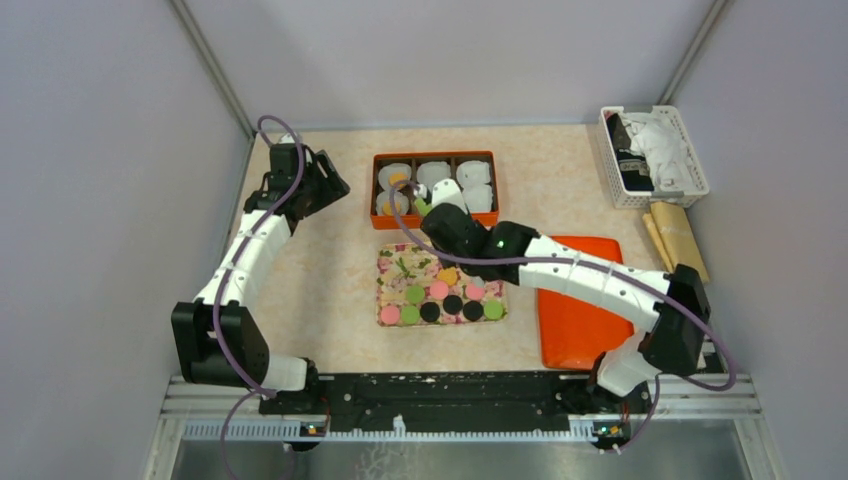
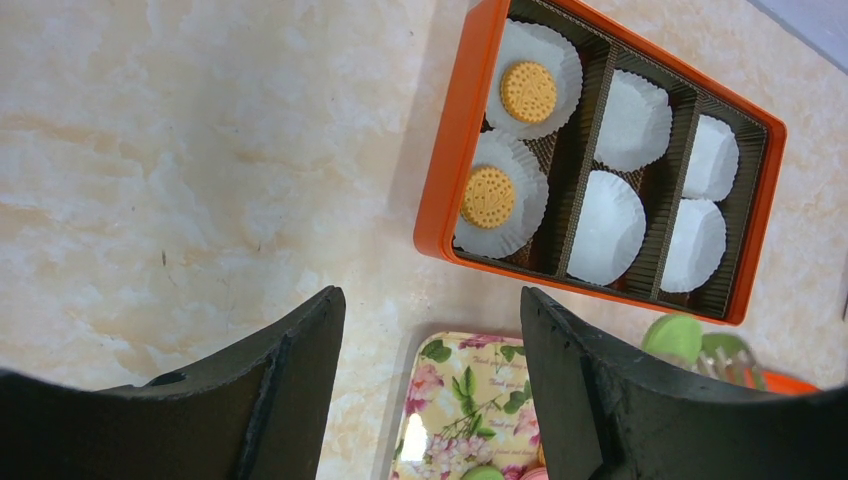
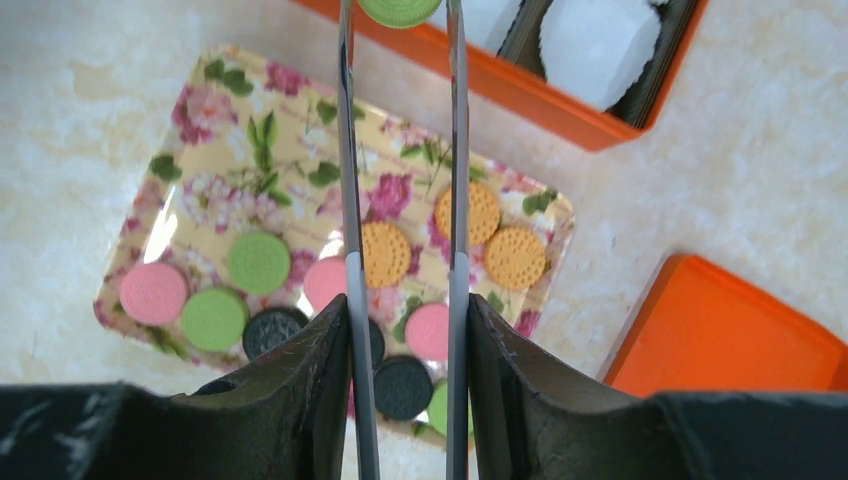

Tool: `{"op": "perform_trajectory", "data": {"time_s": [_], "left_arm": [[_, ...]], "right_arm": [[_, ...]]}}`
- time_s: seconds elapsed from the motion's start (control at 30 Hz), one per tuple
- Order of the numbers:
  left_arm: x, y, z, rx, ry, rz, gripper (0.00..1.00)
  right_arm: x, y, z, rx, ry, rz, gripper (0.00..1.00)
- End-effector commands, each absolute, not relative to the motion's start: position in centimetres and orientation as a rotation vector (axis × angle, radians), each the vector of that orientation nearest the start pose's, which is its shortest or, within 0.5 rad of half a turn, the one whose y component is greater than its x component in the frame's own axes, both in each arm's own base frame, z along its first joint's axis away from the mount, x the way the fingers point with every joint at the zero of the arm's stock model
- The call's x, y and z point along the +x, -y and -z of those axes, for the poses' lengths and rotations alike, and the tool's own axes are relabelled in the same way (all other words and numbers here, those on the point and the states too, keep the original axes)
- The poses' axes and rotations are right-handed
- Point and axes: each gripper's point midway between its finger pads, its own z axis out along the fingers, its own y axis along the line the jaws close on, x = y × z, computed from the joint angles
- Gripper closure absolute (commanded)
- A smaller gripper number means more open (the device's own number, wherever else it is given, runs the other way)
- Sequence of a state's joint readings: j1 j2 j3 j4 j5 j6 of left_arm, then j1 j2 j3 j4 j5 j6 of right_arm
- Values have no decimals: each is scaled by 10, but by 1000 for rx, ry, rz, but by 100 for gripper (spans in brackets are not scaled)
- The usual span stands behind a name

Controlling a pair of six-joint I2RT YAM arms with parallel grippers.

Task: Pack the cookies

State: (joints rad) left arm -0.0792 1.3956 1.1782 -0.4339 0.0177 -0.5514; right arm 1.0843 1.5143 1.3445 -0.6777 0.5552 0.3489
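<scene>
A green cookie [image 3: 400, 8] is pinched between the tips of thin metal tongs [image 3: 350, 180], and the tongs are clamped in the right gripper [image 3: 408, 310]. The cookie is held over the near rim of the orange box [image 2: 455, 150]. Two orange cookies [image 2: 528, 91] are seated in paper cups [image 2: 605, 226] in the box's left compartment, and four more cups fill the other two compartments. The other cookies [image 3: 258, 262] — orange, green, pink and black — are spread over the floral tray [image 3: 230, 110], which is set just in front of the box. The left gripper [image 2: 432, 320] is seen released, its fingers spread wide and grasping nothing, above the table [image 2: 200, 150] to the left of the box.
</scene>
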Motion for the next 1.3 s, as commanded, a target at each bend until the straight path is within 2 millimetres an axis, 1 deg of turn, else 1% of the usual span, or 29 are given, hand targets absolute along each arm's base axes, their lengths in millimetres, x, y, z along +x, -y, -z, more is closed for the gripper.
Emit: {"op": "perform_trajectory", "data": {"time_s": [0.0, 0.1, 0.13, 0.17, 0.23, 0.43, 0.63, 0.77, 0.8, 0.87, 1.0, 1.07, 1.2, 1.27], "left_arm": [[401, 58, -227, -490, -2118, 390, 29], [400, 57, -227, -490, -2114, 387, 28], [400, 57, -227, -489, -2115, 387, 28], [401, 58, -228, -488, -2114, 389, 28], [402, 58, -225, -489, -2120, 389, 28], [403, 57, -216, -490, -2141, 377, 28], [404, 57, -212, -492, -2149, 374, 28], [405, 57, -209, -494, -2154, 367, 28], [405, 57, -209, -494, -2155, 368, 28], [406, 57, -206, -496, -2161, 370, 28], [406, 58, -204, -497, -2168, 372, 28], [406, 58, -204, -495, -2168, 372, 28], [407, 59, -203, -491, -2172, 376, 28], [407, 59, -202, -492, -2176, 375, 28]], "right_arm": [[296, -306, -233, -494, -2090, -71, 85], [321, -308, -235, -483, -2083, -54, 85], [329, -310, -230, -485, -2089, -46, 86], [336, -310, -231, -475, -2086, -47, 85], [350, -312, -224, -470, -2098, -37, 85], [380, -317, -201, -466, -2136, -19, 85], [410, -317, -191, -448, -2152, -12, 85], [422, -319, -183, -458, -2160, 6, 85], [425, -320, -178, -464, -2169, 18, 85], [430, -322, -175, -468, -2173, 25, 85], [436, -326, -169, -477, -2181, 32, 83], [437, -327, -167, -477, -2181, 36, 80], [441, -328, -170, -465, -2167, 40, 67], [442, -328, -173, -463, -2160, 43, 65]]}}
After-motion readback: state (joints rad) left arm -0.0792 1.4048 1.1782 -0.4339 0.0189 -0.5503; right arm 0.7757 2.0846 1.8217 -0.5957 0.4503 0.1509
